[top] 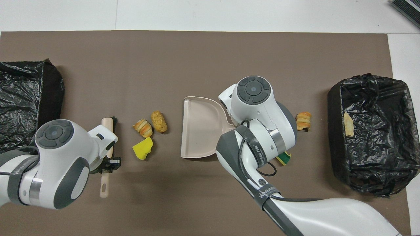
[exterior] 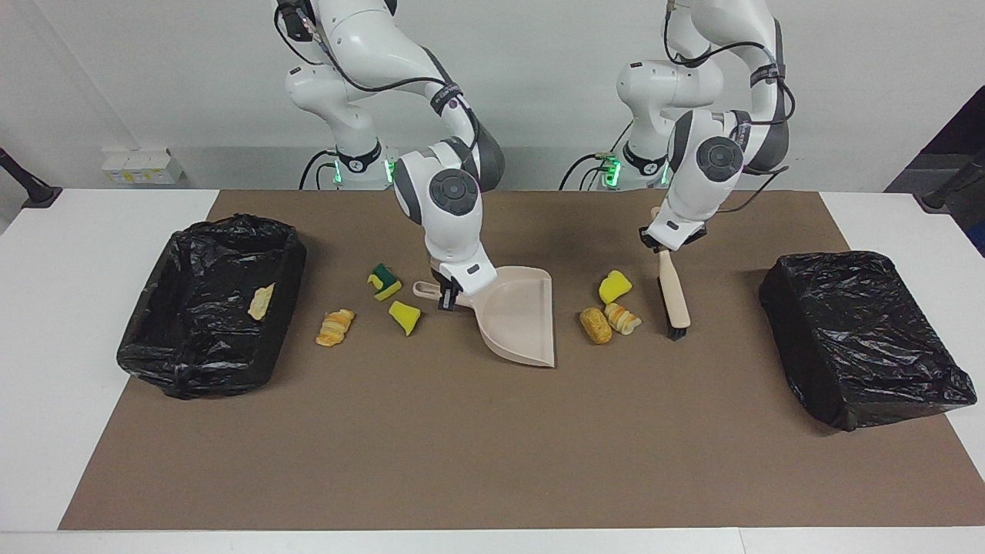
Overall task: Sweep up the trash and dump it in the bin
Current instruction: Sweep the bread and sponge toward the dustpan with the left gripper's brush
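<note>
Brush (exterior: pixel 674 296) is clamped in left gripper (exterior: pixel 668 240); dustpan (exterior: pixel 519 315) handle is gripped by right gripper (exterior: pixel 450 296) — three trash (exterior: pixel 612 308) scraps are seen between them, others toward the right arm's end.

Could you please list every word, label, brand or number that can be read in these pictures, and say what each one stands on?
"WANJEE…", cut off at the strap's edge: on the grey strap around the right arm's forearm, overhead view.
Printed characters on the grey band higher on that arm: too blurred to read.
Marks on the left arm's strap: too blurred to read.
The dustpan, brush and bin bags carry no visible text.
</note>
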`<control>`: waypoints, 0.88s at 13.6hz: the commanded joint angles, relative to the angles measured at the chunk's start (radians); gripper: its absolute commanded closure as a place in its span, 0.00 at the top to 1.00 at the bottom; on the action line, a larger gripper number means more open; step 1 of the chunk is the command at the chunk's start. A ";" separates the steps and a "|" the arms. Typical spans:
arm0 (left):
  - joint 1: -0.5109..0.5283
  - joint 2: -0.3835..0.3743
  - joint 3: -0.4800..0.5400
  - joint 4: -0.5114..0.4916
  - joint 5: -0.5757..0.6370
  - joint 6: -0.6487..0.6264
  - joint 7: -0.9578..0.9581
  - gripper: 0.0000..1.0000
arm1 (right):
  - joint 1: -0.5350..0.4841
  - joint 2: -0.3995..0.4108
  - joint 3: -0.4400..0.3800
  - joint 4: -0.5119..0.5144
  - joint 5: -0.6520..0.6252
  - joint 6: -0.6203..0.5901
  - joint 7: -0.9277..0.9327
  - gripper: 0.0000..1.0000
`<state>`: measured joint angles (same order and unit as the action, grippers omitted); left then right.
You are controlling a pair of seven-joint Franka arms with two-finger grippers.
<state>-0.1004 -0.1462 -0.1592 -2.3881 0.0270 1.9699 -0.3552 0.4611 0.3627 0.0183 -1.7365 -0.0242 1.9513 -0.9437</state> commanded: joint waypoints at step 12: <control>-0.053 0.172 -0.181 0.073 -0.090 0.316 -0.202 0.00 | 0.025 -0.031 0.009 -0.040 -0.022 0.023 0.082 0.00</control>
<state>-0.1410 -0.0057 -0.3079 -2.3432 -0.0466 2.2756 -0.5680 0.4915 0.3618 0.0185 -1.7433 -0.0261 1.9541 -0.8930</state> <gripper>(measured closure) 0.744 0.674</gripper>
